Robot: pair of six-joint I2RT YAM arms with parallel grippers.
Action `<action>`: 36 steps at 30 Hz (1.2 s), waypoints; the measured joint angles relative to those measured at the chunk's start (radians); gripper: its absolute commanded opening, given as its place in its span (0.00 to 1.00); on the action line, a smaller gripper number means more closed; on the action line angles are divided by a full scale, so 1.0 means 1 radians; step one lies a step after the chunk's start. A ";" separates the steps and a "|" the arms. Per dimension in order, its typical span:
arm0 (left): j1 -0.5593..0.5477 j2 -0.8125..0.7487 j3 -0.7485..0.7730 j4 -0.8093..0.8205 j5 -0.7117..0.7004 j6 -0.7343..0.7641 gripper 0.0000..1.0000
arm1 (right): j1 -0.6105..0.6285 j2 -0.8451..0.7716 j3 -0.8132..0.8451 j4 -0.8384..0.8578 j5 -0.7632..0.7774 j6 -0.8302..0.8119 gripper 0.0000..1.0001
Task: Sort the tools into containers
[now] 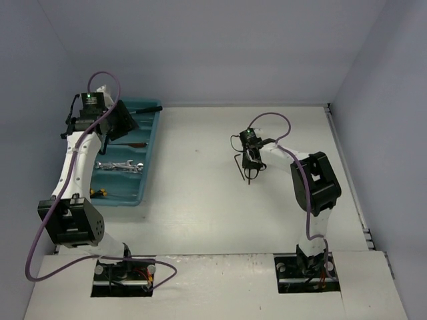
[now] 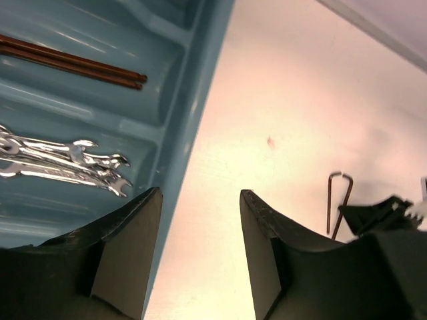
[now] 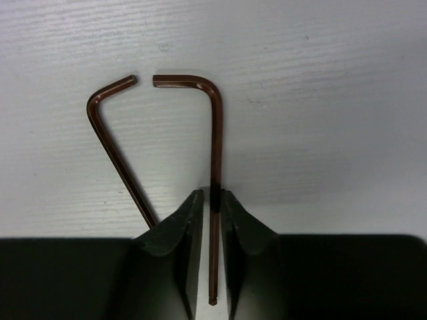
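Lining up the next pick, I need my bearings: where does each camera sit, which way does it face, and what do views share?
Top external: above and behind the bases, facing down on the table, teal tray, left arm and right arm.
Left wrist: over the tray's edge, facing down past the left gripper at wrenches.
Right wrist: low over the table, right gripper straddling one hex key.
Shared: all three show both loose hex keys.
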 measured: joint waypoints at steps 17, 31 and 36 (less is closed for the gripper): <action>-0.446 -0.087 -0.028 -0.027 0.087 0.001 0.48 | 0.008 -0.233 -0.060 -0.034 -0.010 -0.135 0.00; -0.626 -0.006 0.048 0.124 0.214 -0.136 0.55 | 0.202 -0.735 -0.071 -0.027 -0.320 -0.353 0.00; -0.639 -0.002 0.035 0.188 0.233 -0.187 0.55 | 0.208 -0.739 -0.071 -0.044 -0.370 -0.352 0.00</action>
